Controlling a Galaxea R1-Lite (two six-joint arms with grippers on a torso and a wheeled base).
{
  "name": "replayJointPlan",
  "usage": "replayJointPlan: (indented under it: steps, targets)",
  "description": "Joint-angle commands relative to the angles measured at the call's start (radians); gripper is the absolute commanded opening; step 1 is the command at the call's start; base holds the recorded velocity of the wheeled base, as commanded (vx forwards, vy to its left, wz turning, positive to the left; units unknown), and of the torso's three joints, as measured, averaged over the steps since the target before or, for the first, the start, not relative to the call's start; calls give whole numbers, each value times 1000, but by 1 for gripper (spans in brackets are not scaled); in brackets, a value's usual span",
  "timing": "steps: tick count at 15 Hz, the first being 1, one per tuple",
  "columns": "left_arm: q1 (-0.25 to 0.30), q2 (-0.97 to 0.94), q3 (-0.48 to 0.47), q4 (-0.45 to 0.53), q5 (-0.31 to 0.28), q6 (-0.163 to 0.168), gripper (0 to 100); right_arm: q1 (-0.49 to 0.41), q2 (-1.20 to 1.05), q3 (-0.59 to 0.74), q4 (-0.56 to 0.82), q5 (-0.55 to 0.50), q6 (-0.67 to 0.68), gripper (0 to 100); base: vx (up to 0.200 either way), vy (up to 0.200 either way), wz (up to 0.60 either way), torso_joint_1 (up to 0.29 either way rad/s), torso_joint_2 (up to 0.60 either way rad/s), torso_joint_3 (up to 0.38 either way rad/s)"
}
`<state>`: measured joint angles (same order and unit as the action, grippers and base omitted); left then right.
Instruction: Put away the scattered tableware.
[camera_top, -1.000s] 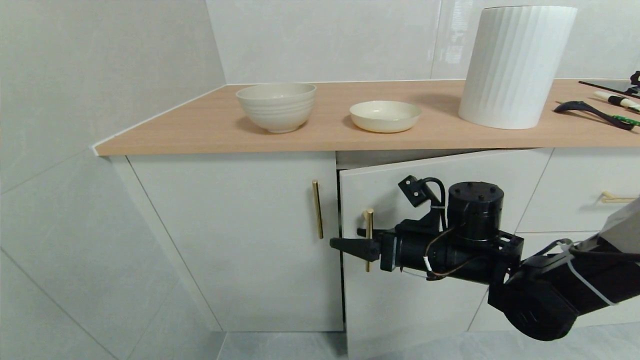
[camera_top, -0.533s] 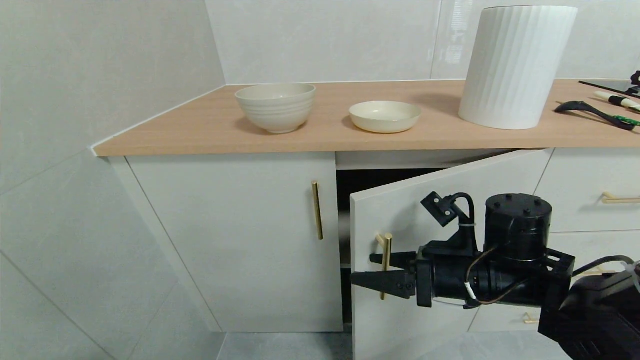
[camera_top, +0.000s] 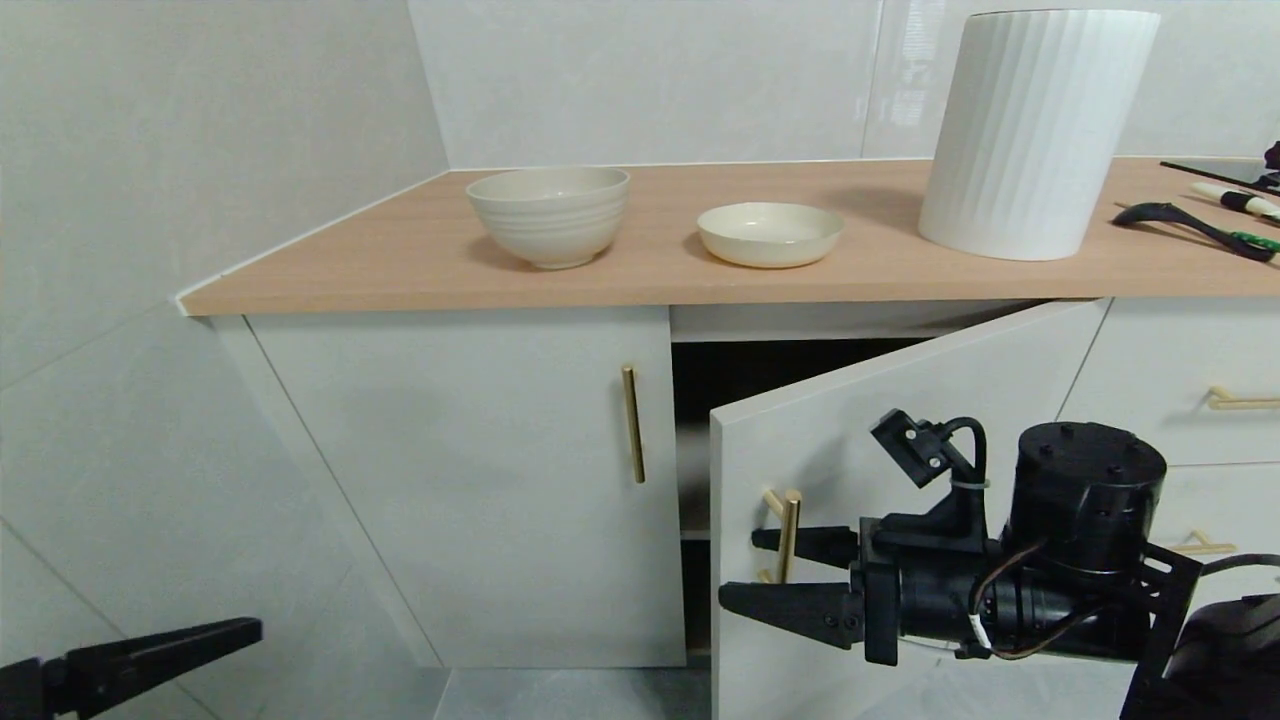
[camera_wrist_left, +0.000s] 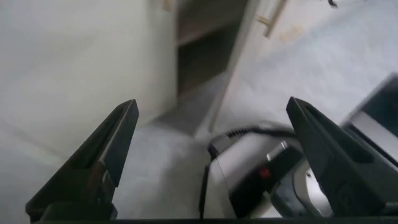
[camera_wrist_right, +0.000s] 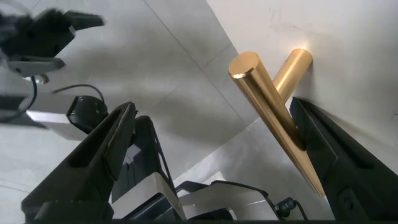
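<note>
The right end effector (camera_top: 742, 570) is held with its fingers apart, one on either side of the brass handle (camera_top: 788, 530) of the right-hand cabinet door (camera_top: 900, 420). The bar is seen lying against one finger and is not clamped. The door is swung partly open, and the dark cabinet interior (camera_top: 760, 365) is exposed behind it. The left end effector (camera_wrist_left: 211, 106) is held low near the floor, well apart from the cabinet, with its fingers likewise spread and nothing between them. The bowl (camera_top: 550, 212) is set on the desk (camera_top: 380, 265) toward its left end, and the shallow dish (camera_top: 770, 232) stands near it toward the middle; neither is touched. The step in hand is judged to be the opening of the cabinet. For the next move, the right-hand door would need to be kept as it is and the left end effector brought to the handle of the left-hand door.
</note>
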<state>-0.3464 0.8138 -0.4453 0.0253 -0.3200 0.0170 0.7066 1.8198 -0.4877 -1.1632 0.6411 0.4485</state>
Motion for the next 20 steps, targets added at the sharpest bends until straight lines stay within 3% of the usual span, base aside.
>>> replayJointPlan:
  steps: [1,4,5,8,10,12,14,16,19,20]
  targets:
    - [-155,255,-70,-67,93,6,100,2,0,17,4,3,1,100,0,0,0,0,0,0]
    - [-177,357,-102,-154,139,9,100,2,1,35,-21,3,1,100,0,0,0,0,0,0]
    - [-187,395,-125,-162,139,9,0,2,3,35,-21,5,1,100,0,0,0,0,0,0]
    - [-235,493,-185,-170,136,14,0,2,3,41,-21,5,1,100,0,0,0,0,0,0]
    - [-266,585,-199,-225,136,14,0,4,7,41,-23,5,1,100,0,0,0,0,0,0]
    - [-281,769,-200,-475,136,11,0,4,12,41,-23,5,1,100,0,0,0,0,0,0]
    - [-279,860,-220,-579,136,8,0,2,9,43,-23,5,1,100,0,0,0,0,0,0]
    - [-279,915,-270,-581,131,3,0,2,9,43,-23,5,1,100,0,0,0,0,0,0]
    - [-279,927,-328,-582,35,-37,0,2,9,43,-24,5,1,100,0,0,0,0,0,0]
    - [-279,946,-355,-581,32,-38,0,2,9,43,-24,5,1,100,0,0,0,0,0,0]
